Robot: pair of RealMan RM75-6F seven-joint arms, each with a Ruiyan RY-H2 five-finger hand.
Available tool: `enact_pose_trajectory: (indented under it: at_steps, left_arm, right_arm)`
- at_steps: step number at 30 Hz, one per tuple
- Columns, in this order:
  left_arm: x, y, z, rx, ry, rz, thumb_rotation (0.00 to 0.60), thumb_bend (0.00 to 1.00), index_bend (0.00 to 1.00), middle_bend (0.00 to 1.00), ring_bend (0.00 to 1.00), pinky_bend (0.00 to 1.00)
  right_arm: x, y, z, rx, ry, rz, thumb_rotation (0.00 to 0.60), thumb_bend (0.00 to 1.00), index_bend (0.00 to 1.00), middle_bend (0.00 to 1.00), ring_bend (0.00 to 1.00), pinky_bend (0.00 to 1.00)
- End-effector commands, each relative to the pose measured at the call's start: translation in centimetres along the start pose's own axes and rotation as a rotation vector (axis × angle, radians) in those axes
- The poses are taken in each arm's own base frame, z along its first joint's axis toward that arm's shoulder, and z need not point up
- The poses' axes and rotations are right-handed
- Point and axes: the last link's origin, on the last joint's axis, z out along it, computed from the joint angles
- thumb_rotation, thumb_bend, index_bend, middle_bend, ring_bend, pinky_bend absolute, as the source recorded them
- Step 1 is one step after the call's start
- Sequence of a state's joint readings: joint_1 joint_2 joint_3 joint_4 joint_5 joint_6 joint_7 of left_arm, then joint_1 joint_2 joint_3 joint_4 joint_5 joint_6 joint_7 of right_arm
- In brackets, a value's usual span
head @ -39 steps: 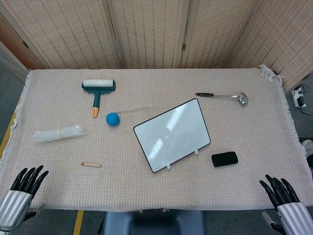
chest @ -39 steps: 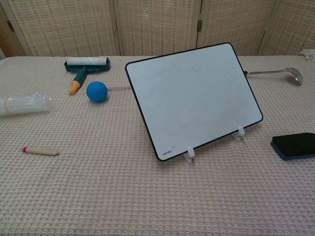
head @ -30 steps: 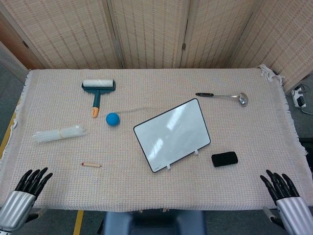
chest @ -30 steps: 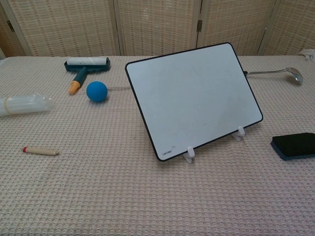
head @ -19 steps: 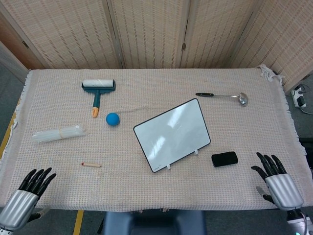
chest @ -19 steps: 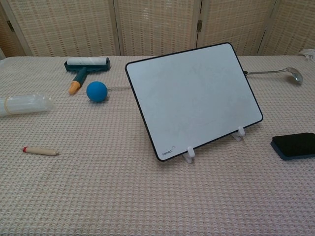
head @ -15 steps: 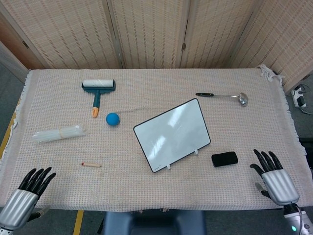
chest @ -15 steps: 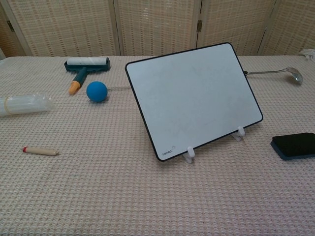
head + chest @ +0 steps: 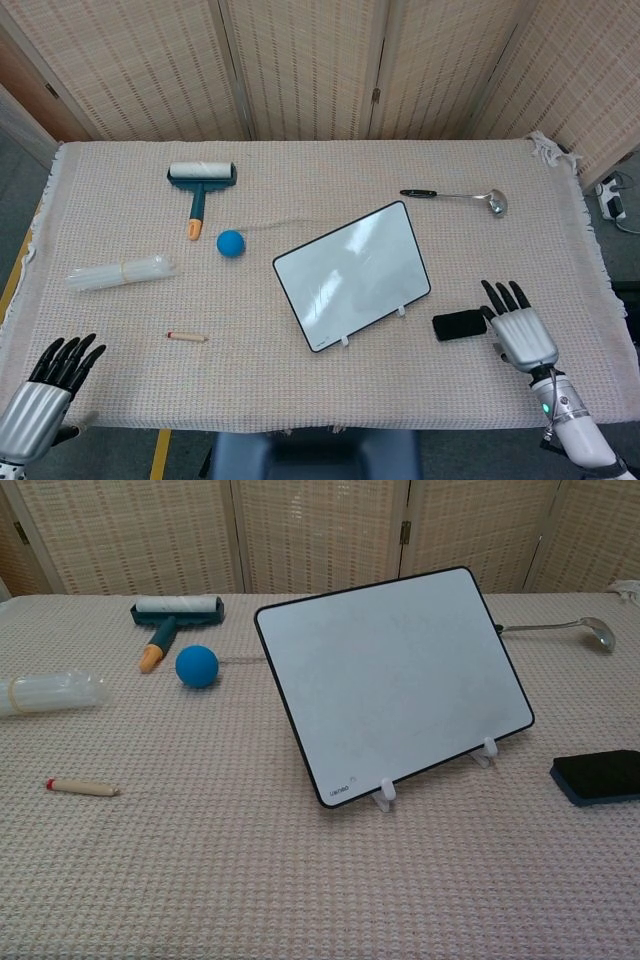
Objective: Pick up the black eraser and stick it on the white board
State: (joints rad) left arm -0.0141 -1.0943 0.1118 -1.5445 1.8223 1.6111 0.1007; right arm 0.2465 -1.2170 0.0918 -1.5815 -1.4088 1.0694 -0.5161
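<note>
The black eraser (image 9: 458,325) lies flat on the cloth just right of the white board (image 9: 352,275); the chest view shows the eraser (image 9: 598,776) at the right edge and the board (image 9: 395,680) leaning back on small white feet. My right hand (image 9: 521,331) hovers open right beside the eraser, its fingers spread and its thumb side next to the eraser's right end, holding nothing. Open too, my left hand (image 9: 48,392) stays at the table's front left corner. Neither hand appears in the chest view.
A lint roller (image 9: 200,185), a blue ball (image 9: 231,243), a clear bundle of sticks (image 9: 120,271) and a small wooden peg (image 9: 187,336) lie on the left half. A metal ladle (image 9: 456,196) sits behind the board. Woven screens stand behind the table.
My right hand has moved down, forward and left from the front right corner until it is beside the eraser. The left hand has barely shifted. The eraser and board have not moved.
</note>
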Motion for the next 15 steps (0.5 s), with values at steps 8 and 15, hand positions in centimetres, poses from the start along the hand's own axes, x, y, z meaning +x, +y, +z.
enact_pose_trajectory:
  at_steps: [8,15]
  left_arm:
    - [0.0,-0.6,-0.1,0.059,0.021,0.031,0.6,0.19,0.0,0.0,0.0,0.0]
    - [-0.3,-0.9,0.3,0.094,0.009,0.038,0.6,0.19,0.0,0.0,0.0,0.0]
  right_arm:
    - [-0.6,-2.1,2.1,0.018,-0.073,-0.005,0.6,0.31,0.25,0.0,0.0,0.0]
    - [-1.8,-2.5,3.5,0.01,-0.096,0.02,0.6,0.31,0.25,0.0,0.0,0.0]
